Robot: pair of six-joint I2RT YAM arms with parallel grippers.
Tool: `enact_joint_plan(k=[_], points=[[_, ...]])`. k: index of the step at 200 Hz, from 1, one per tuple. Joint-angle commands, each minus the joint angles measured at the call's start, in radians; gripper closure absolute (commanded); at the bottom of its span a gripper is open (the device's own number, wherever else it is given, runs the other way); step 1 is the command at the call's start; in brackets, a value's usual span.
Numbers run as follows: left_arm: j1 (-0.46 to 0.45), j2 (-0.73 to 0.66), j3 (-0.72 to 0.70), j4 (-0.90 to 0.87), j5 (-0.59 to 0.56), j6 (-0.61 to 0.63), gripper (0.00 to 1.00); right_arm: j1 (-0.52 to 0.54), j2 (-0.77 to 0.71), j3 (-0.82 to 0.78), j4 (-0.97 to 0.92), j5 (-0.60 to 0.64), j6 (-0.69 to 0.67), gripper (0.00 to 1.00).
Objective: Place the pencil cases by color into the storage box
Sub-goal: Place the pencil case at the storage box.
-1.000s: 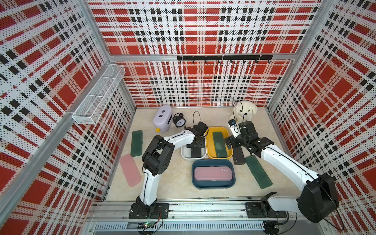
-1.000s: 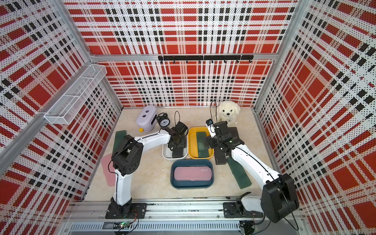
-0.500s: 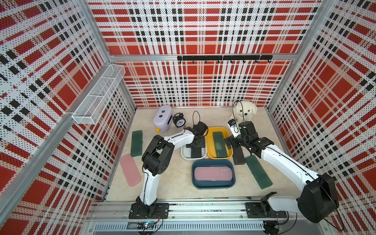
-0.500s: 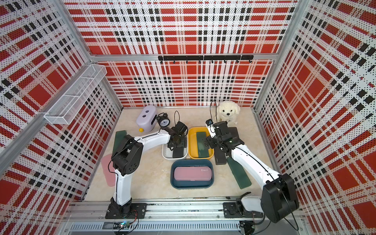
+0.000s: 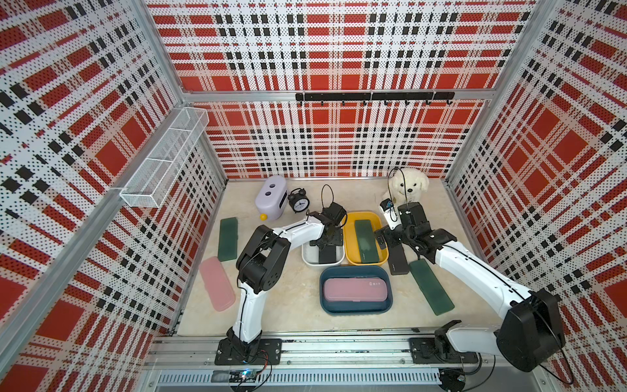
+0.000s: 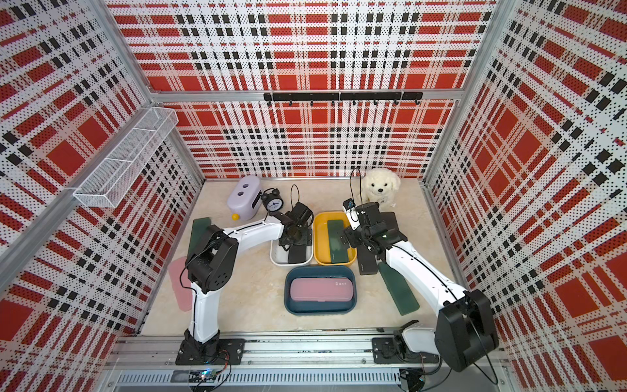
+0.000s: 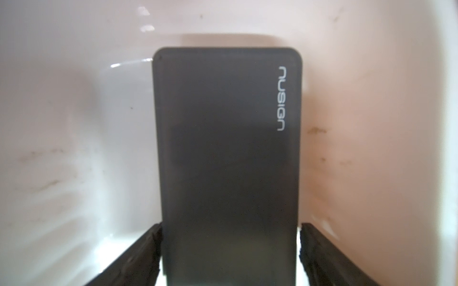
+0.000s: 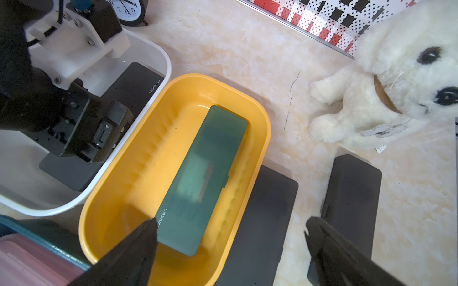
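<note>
Over the white bin (image 5: pixel 309 255), the left pincer (image 7: pixel 230 227) straddles a black case (image 7: pixel 226 148) that lies flat on the bin floor. Its jaws are parted, with a sliver of light at each long edge, so the case looks let go. To finish this placing cleanly, I would lift straight up before swinging away, so that neither finger drags the case up the wall.

Further right, the right pincer (image 8: pixel 231 222) hangs wide open and empty above a second black case (image 8: pixel 262 218), which lies on the desk (image 5: pixel 295 298) just beside the yellow bin (image 8: pixel 138 173). A good pick, I judge, means coming down centred on it and closing across the short width. It should go to the white bin only once the left arm is out of it.

Counted left to right, there are eight cases:
- **Loose at the desk's left:** the left green case (image 5: pixel 228 239) and the left pink case (image 5: pixel 217 288).
- **In the white bin:** one black.
- **In the yellow bin:** the binned green case (image 8: pixel 205 173).
- **In the dark blue bin (image 5: pixel 356 309):** the binned pink case (image 5: pixel 354 289).
- **Loose on the right:** the second black case, a third black case (image 8: pixel 352 198) near the plush dog (image 8: pixel 396 74), and the right green case (image 5: pixel 431 288).

That makes three black, three green and two pink cases, and three bins.
</note>
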State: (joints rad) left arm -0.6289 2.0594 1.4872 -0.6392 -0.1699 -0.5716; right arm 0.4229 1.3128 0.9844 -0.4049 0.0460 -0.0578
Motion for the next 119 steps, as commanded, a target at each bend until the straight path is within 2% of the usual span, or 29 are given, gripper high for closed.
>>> enact_joint_plan(k=[1,67,119], points=[[0.001,-0.076,-0.002,0.009,-0.033,0.01,0.1,-0.009,0.002,0.004,0.008,0.015,0.004,0.0],[-0.006,-0.147,-0.005,0.007,-0.106,0.012,0.07,-0.083,-0.015,0.002,-0.006,0.036,0.016,0.0],[-0.008,-0.206,-0.011,0.068,-0.156,0.046,0.07,-0.228,-0.003,0.001,-0.013,0.026,0.012,0.0]])
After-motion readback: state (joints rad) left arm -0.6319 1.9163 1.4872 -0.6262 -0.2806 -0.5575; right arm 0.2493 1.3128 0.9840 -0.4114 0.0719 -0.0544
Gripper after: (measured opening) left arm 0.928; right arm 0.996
